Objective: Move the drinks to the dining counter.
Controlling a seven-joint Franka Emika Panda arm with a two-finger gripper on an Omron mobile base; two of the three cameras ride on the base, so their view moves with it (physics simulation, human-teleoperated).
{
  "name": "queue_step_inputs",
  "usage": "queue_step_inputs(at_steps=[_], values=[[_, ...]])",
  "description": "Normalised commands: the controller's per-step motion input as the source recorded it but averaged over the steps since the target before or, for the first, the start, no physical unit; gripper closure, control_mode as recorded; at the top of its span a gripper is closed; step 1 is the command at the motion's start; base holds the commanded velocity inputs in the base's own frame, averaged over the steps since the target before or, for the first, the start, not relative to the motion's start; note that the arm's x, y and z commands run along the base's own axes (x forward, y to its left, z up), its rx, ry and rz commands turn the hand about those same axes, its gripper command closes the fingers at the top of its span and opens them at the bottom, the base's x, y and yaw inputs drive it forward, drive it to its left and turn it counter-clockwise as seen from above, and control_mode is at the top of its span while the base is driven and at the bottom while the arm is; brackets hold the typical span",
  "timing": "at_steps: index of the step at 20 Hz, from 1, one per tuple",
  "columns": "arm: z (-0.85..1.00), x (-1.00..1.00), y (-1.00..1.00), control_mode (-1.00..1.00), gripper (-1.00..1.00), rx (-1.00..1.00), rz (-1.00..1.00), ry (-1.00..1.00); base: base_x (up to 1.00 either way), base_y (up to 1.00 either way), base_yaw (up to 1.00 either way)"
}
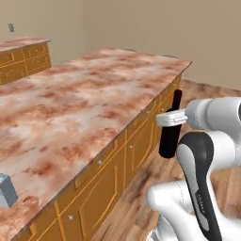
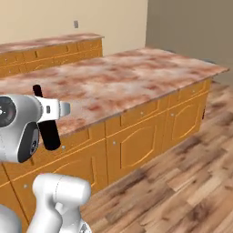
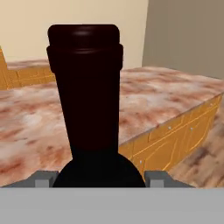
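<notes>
Gripper: clamped around black bottle, held upright beside the counter edge.
Dining counter: awaiting bottle; carton already there.

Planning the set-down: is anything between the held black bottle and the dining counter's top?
Nothing visible. The black bottle, gripped in the tool, hangs beside the dining counter; the slab near it is bare, and a grey-blue carton stands far along the edge.

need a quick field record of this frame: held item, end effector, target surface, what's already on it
held item: black bottle, upright, in the air beside the counter edge
end effector: end effector clamped on the bottle near its shoulder
target surface: dining counter, marble top on orange cabinets
already on it: grey-blue carton at the near left edge
floor: wood planks
</notes>
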Motion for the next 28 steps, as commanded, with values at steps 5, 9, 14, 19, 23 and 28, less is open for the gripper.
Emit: queue_step_inputs(at_steps=[5,9,14,19,23,28], values=[[0.0,0.0,0.0,1.0,1.0,0.0,0.0,0.0,0.0,0.0,1.0],[0.0,0.0,0.0,1.0,1.0,0.0,0.0,0.0,0.11,0.0,1.0],[0.0,0.0,0.0,1.0,1.0,0.0,0.0,0.0,0.99,-0.5,0.61],[0.0,0.0,0.0,1.0,1.0,0.0,0.0,0.0,1.0,-0.96,0.21],[0.0,0.0,0.0,1.0,1.0,0.0,0.0,0.0,0.94,-0.83,-0.12],[0.0,0.0,0.0,1.0,1.0,0.0,0.0,0.0,1.0,0.04,-0.29]])
